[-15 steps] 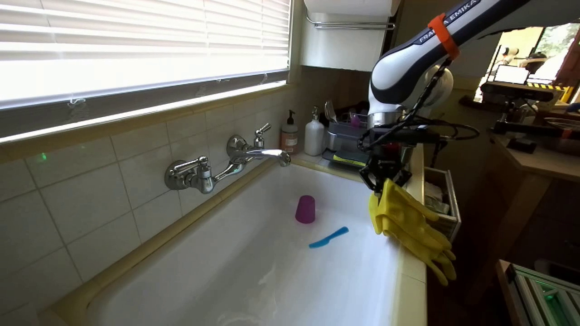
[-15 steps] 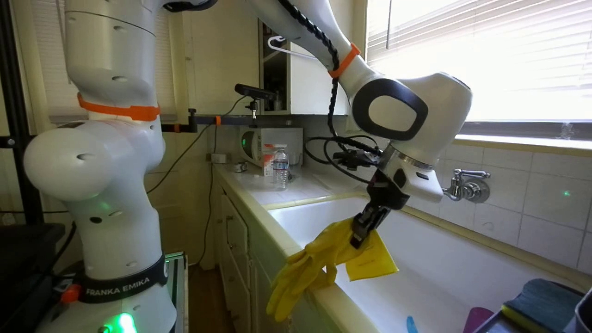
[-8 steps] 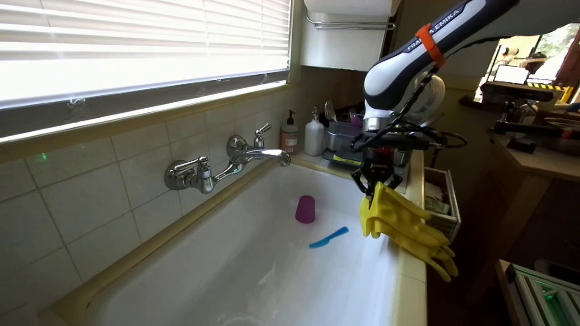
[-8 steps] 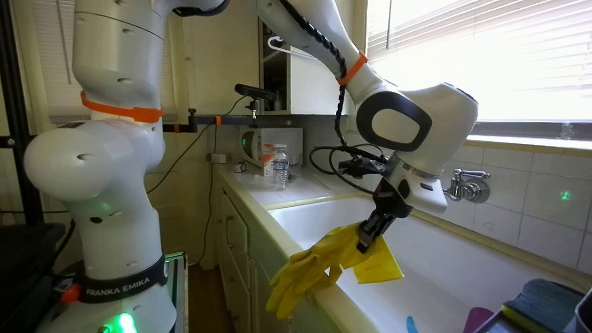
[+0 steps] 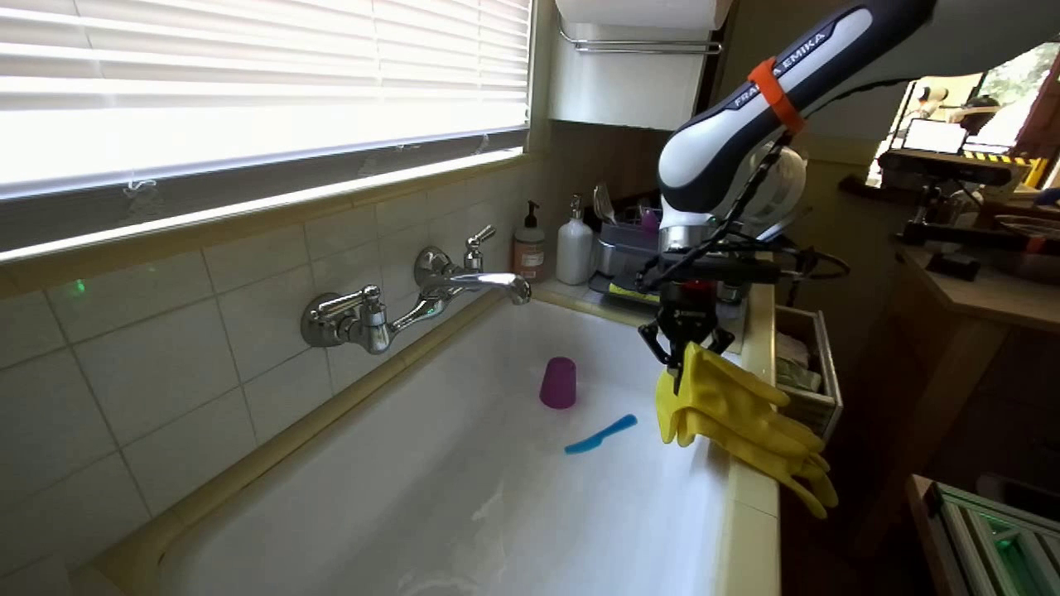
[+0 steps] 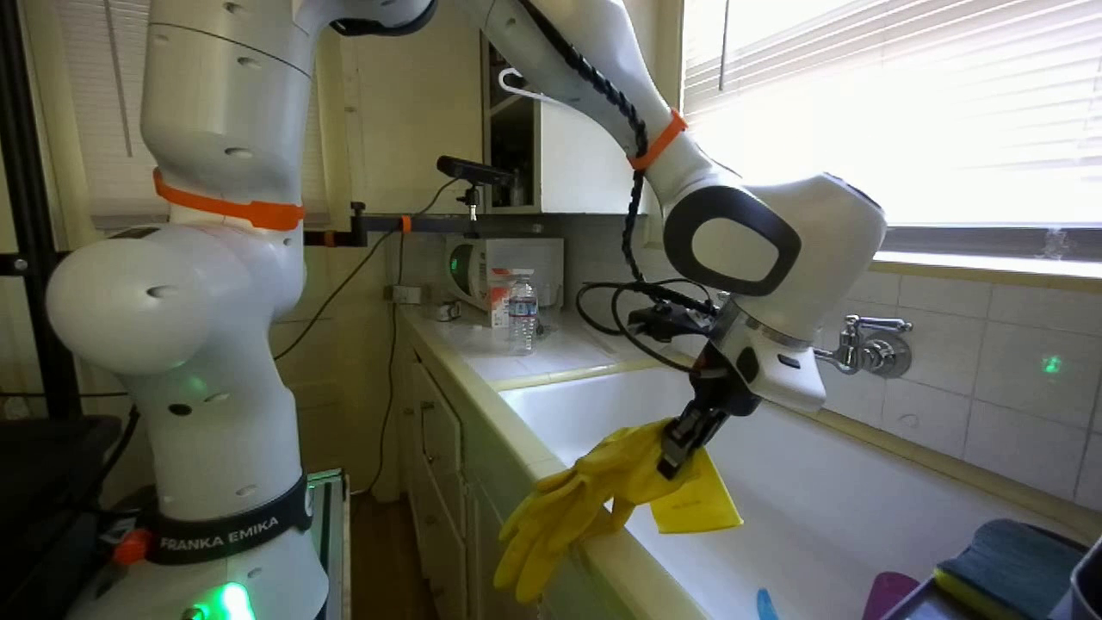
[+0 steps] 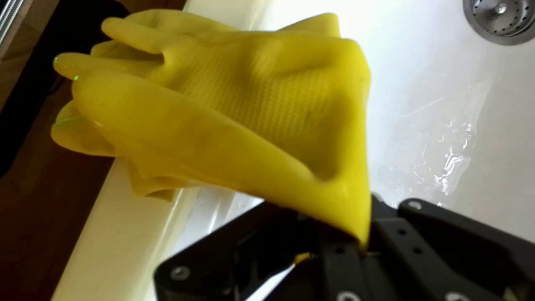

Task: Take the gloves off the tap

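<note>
Kitchen: blinds lowered, tiled wall, white sink below it. The gripper is clamped on the gloves, pinching near the cuffs, just inside the sink's front rim (the rim away from the tiles). Gloves drape across that rim: cuffs over the sink, glove fingers hanging outside it. Off the tap already, so step in hand is probably laying them down. To do it well: lower until the rim carries the rubber, keep weight on both sides, let go slowly, back straight up. Floppy stuff may cling and get dragged, so check it's free before swinging away.

Counts: one gripper. Gloves: looks like two, layered (overlap, can't swear to it). In the sink: one cup, toward the end by the pump bottles; one blue knife, between cup and front rim. One tap, on the wall above the sink's back edge, well apart from the gloves. Two pump bottles, beside the sink's back corner. One water bottle, on the counter past the opposite end.
</note>
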Tool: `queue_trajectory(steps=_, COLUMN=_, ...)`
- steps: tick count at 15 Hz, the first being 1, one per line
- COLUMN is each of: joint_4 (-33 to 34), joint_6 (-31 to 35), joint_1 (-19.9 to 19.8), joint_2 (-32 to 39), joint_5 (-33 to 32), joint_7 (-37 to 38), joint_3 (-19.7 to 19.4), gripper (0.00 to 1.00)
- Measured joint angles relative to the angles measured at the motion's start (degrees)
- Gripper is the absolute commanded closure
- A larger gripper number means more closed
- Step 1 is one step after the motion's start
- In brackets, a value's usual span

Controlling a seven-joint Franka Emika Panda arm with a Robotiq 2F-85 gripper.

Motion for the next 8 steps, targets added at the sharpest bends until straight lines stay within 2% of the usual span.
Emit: queue_trajectory(steps=8, joint_4=0.7, joint_6=0.0, joint_1=0.7, joint_2=1.8, joint_5=0.0, joint_7=0.0, joint_3=0.0, gripper=0.99)
